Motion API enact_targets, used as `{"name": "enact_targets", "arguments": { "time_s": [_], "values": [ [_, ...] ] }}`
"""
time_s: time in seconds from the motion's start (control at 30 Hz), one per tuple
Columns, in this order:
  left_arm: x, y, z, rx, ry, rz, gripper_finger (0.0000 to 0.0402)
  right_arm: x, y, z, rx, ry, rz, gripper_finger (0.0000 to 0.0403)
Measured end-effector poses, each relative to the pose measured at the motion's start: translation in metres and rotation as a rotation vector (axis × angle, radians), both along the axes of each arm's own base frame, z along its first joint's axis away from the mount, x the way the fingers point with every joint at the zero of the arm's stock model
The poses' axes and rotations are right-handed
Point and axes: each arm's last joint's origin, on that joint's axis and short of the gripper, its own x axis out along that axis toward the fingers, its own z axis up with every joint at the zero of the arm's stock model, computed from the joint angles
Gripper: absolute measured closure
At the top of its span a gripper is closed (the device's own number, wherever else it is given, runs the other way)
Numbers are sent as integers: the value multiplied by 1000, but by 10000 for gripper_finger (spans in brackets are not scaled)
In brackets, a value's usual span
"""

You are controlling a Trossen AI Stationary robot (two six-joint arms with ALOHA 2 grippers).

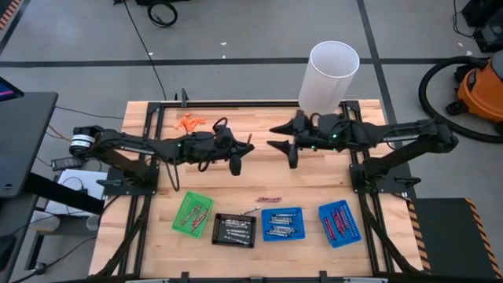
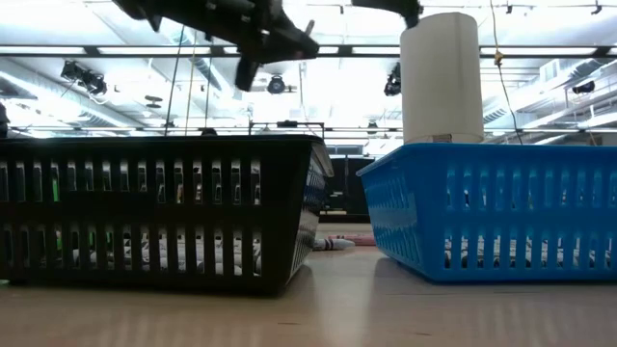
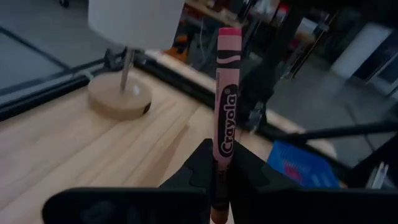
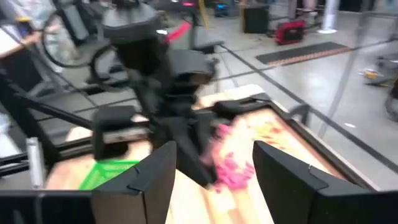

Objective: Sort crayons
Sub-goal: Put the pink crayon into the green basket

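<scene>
Wooden desk (image 1: 157, 126): left gripper (image 3: 214, 168) pinches an upright pink crayon (image 3: 225, 112), trays nearer the front edge; right gripper (image 4: 211, 165) open, empty.

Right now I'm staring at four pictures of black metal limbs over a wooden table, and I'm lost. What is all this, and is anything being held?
These are two robot arms with two-finger grippers. One picture looks straight down, one sits at tabletop level, and one camera rides on each wrist. On the wooden table sit four small slotted trays: a green tray, a black tray and two blue trays, with thin crayons inside. A tall white cylinder stands at the back. The left gripper is pinching a pink Crayola crayon upright above the table. The right gripper is open and holds nothing.
</scene>
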Motion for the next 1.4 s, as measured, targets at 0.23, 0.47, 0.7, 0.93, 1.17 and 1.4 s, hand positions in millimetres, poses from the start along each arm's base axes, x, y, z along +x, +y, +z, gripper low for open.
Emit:
{"name": "enact_targets", "arguments": {
  "time_s": [0.23,0.47,0.7,0.93,1.17,1.4],
  "values": [
    [-30,-17,6,-69,177,-150,371,-26,-2,-5,11,166,-46,176],
    [-55,-49,-19,-398,522,-312,370,-25,-3,-18,25,274,-81,176],
    [-70,-92,-31,-677,685,-242,370,-19,-17,-27,14,333,-125,176],
    [-87,-115,-38,-939,780,-5,370,-14,-25,-35,-8,385,-43,176],
    [-95,-133,-60,-963,908,158,350,-12,-27,-35,-58,392,-1,176],
    [-89,-131,-68,-1011,960,213,245,-12,-28,-35,-53,386,41,176]
  ]
}}
